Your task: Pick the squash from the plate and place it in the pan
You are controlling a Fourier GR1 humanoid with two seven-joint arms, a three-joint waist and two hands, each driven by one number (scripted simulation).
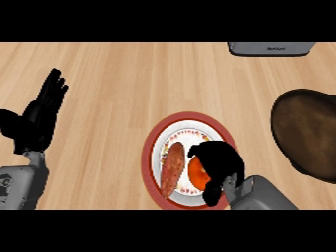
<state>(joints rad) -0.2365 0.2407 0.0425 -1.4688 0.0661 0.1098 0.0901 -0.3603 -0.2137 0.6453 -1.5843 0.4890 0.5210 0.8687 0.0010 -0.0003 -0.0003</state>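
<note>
The robot's right hand (218, 165) curls its fingers round an orange squash (197, 172), which lies on a red-rimmed plate (192, 116) beside a long reddish-brown vegetable (173, 167). A dark pan (312, 133) sits to the right, apart from the plate. The left hand (38, 118) rests open, fingers up, at the far left of the wooden counter (127, 74).

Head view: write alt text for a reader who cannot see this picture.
The robot's right hand curls over an orange squash on a red-rimmed plate, beside a long reddish-brown food item. A dark pan sits to the right on the wooden counter; the left hand rests open at the left.
</note>
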